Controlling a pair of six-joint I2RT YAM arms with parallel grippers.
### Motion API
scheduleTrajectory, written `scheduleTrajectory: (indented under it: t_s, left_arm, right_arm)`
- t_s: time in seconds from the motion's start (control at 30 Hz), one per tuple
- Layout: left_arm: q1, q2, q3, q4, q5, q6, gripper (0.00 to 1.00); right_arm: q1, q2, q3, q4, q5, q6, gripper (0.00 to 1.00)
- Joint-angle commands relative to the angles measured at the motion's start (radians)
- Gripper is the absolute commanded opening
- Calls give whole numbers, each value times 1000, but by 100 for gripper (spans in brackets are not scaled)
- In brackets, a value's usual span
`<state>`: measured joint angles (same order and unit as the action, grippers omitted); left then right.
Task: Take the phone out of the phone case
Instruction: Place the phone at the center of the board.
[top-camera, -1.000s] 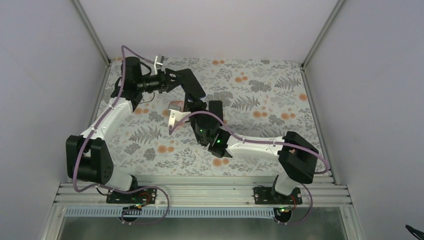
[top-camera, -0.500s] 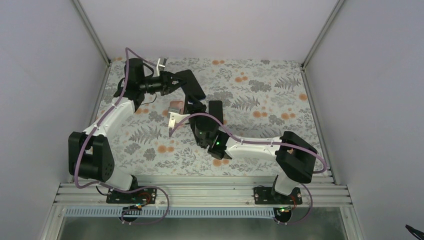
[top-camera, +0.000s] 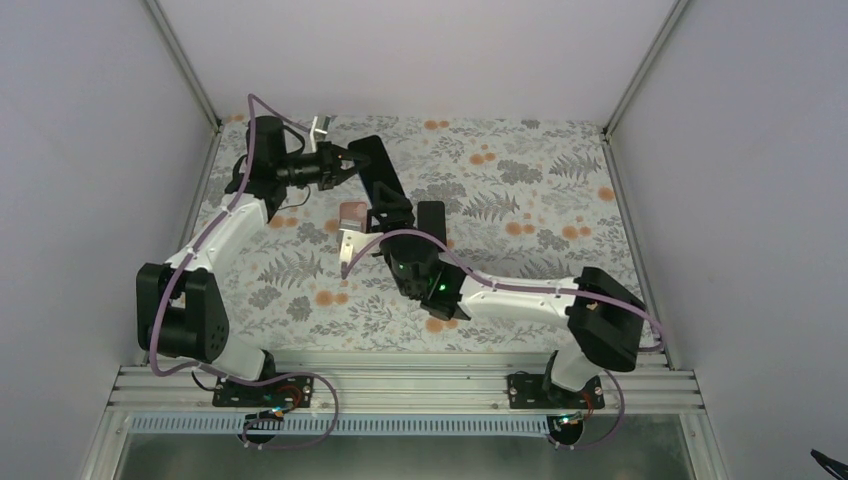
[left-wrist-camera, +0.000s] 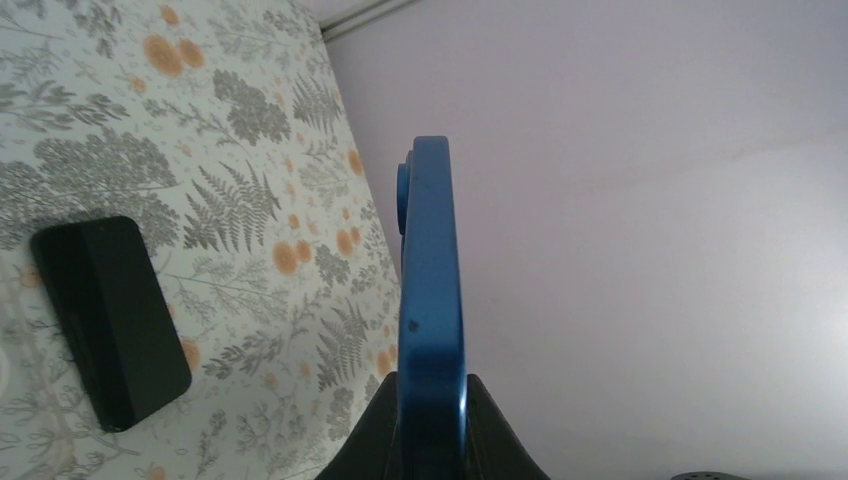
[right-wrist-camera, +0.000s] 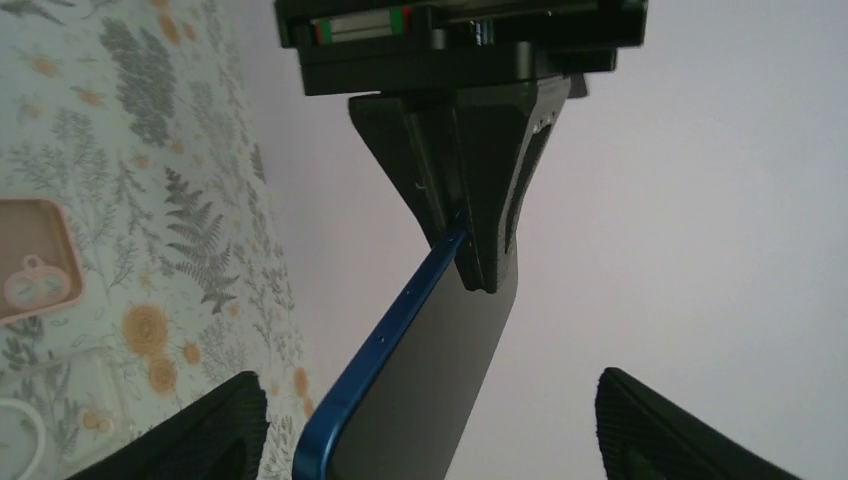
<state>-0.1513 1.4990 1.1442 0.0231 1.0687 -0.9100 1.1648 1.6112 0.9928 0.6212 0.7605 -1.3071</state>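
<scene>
Gripping blue phone (left-wrist-camera: 431, 290) endwise, left hand (left-wrist-camera: 431, 400), long axis toward right hand (right-wrist-camera: 425, 400)

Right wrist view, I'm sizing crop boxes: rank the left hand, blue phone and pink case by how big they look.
1. left hand, filling the top.
2. blue phone, running off the bottom edge.
3. pink case, cut by the left edge and farther off, so smallest only in appearance.

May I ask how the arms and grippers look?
The left arm and right arm have white links, black joints and a purple cable each. The left gripper and right gripper are black; green lights glow near the right one.
</scene>
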Motion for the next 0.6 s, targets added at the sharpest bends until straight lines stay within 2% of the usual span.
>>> scheduleTrajectory:
  t_s: [0.0,0.1,0.2,0.27,0.43,0.57]
  left_arm:
    - [14,-11,67,-39,-19,95,2]
    - [21,-19,73,-60,-28,123,2]
    - [29,-22,71,-72,-31,147,2]
    - [32,-25,72,-76,-31,165,2]
    - [36,-21,85,-93,-23,212,2]
    - [38,-15,98,-93,7,261,2]
  right_arm:
    - [12,-82,85,-310,-112,267,81]
    - [8,-106,157,-501,-201,418,88]
    - [-1,-124,197,-610,-268,489,90]
    - [-13,-133,223,-667,-311,538,95]
    - [-78,-160,312,-829,-473,682,98]
    - [-167,-180,393,-965,-673,780,99]
